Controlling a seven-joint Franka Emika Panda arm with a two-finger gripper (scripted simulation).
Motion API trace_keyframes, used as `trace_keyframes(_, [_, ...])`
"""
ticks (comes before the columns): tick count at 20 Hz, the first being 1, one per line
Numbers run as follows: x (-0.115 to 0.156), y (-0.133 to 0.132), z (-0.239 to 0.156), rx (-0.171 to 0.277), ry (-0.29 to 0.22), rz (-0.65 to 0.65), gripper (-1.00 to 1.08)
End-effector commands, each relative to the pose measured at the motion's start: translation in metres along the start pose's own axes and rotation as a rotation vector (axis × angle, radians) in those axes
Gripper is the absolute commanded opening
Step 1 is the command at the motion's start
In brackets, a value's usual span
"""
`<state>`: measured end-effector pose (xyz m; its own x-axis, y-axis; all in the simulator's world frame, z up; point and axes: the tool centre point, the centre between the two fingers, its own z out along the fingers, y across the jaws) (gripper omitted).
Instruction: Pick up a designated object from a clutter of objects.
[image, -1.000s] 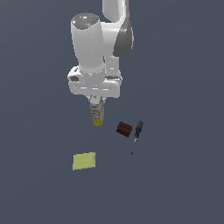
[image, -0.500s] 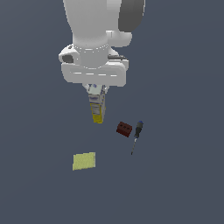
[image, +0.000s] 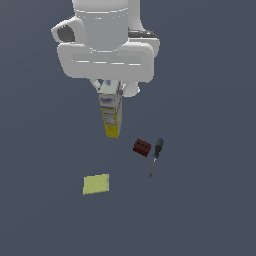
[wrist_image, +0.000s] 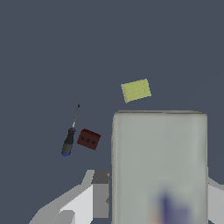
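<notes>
From my remote station: a plain, flat slate-blue surface (image: 210, 200) fills both views under even, soft light, no walls visible.

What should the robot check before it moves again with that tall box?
1. Tall box is in the gripper: ok, its top sits between the fingers.
2. Box hangs upright: ok, only slightly tilted in the exterior view.
3. Grip is firm: cannot tell, the finger pads are hidden.
4. Red brick apart from the box: ok.
5. Screwdriver beside the brick, out of the way: ok.
6. Yellow-green pad lies flat, apart from the box: ok.
</notes>
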<state>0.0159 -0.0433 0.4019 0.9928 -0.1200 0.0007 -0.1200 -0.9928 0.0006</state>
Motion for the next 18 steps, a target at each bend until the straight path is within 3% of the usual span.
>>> trace_keyframes(1, [0.007,-0.003,-0.016,0.0,0.0,0.0,-1.0])
trace_keyframes(18, [0.042,-0.018,-0.088,0.001,-0.001,0.0,-1.0])
